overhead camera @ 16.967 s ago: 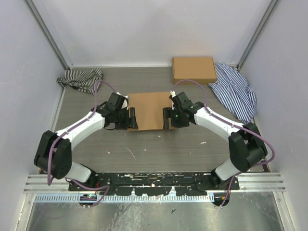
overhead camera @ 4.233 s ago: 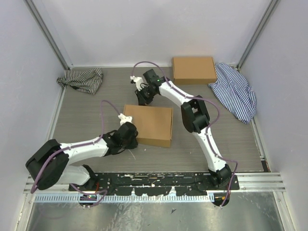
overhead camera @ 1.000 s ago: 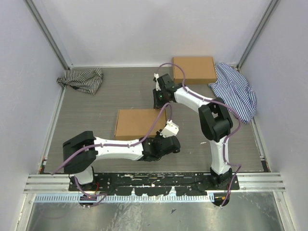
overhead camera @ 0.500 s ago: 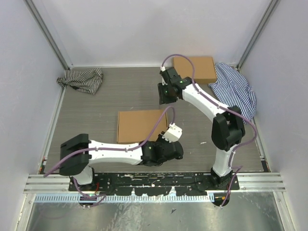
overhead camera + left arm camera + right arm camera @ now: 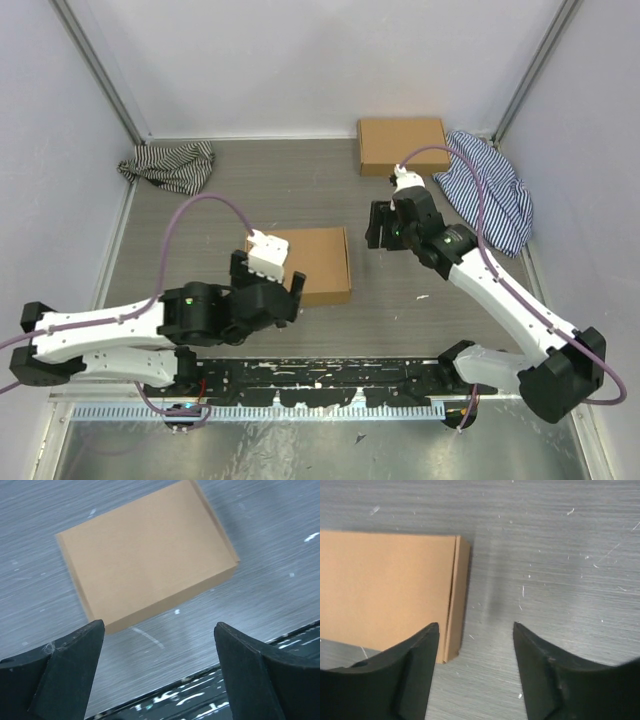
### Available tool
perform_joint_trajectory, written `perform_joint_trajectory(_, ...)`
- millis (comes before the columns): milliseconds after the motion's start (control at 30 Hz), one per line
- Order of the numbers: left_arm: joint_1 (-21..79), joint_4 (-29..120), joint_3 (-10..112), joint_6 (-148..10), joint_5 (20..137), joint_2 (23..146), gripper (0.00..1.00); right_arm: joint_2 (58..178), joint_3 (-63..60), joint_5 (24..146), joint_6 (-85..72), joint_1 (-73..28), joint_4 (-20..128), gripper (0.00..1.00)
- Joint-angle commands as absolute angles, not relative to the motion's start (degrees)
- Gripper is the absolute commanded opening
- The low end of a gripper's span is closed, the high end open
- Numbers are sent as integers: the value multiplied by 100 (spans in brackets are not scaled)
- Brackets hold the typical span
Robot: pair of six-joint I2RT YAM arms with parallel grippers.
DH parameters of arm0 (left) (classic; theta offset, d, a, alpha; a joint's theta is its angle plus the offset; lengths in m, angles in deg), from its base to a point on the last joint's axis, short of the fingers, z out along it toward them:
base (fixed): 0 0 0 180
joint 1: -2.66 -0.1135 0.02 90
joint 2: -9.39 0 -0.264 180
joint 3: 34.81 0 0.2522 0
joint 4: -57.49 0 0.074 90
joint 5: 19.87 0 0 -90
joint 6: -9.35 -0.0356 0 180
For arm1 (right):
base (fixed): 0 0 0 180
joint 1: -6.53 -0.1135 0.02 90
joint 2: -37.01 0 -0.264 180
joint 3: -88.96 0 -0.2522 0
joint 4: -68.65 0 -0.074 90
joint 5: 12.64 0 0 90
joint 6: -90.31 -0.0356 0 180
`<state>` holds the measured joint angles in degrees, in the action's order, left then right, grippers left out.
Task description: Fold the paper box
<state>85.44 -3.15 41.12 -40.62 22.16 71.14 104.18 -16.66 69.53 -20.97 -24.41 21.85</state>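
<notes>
Hovering near the paper box (image 5: 310, 262), left hand (image 5: 157, 627) and right hand (image 5: 475, 625), both spread, empty.

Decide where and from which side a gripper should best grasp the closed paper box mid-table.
Likely at one side wall of the paper box, coming straight down from above. It lies flat and closed on the table, so the top offers no edge; only the low side walls do.

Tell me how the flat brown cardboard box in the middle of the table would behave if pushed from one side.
The flat brown cardboard box would probably slide rather than tip: it lies low and broad on the grey table. It is likely light, being thin cardboard. Its side seam may flex under pressure.
</notes>
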Motion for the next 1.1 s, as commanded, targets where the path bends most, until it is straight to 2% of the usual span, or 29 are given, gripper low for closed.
perform_joint_trajectory(0,8351,-1748,4069,-3911,1835,6417,98,9780,-2355,7089,-2346,-2467,2579,80)
perform_joint_trajectory(33,8278,-1830,4013,-3968,1869,6243,98,9518,-2536,7068,-2398,-2467,2604,97)
perform_joint_trajectory(67,8211,-1923,3964,-4013,1893,6066,98,9297,-2698,7033,-2427,-2467,2628,100)
perform_joint_trajectory(300,7102,-2346,3411,-4067,1803,5242,98,8159,-3074,5727,-2523,-2471,2175,100)
perform_joint_trajectory(467,5939,-1779,3238,-4885,2536,4992,98,8086,-3085,5250,-2732,-2476,1913,100)
perform_joint_trajectory(667,4454,-1363,3173,-5410,3979,5392,98,8055,-3237,5274,-2746,-2476,1970,100)
perform_joint_trajectory(933,4397,-1380,3064,-5218,3803,4890,98,7970,-3241,5129,-2705,-2480,1980,100)
perform_joint_trajectory(1067,4397,-1273,2918,-5191,4189,4865,98,8013,-3291,5105,-2702,-2476,1996,100)
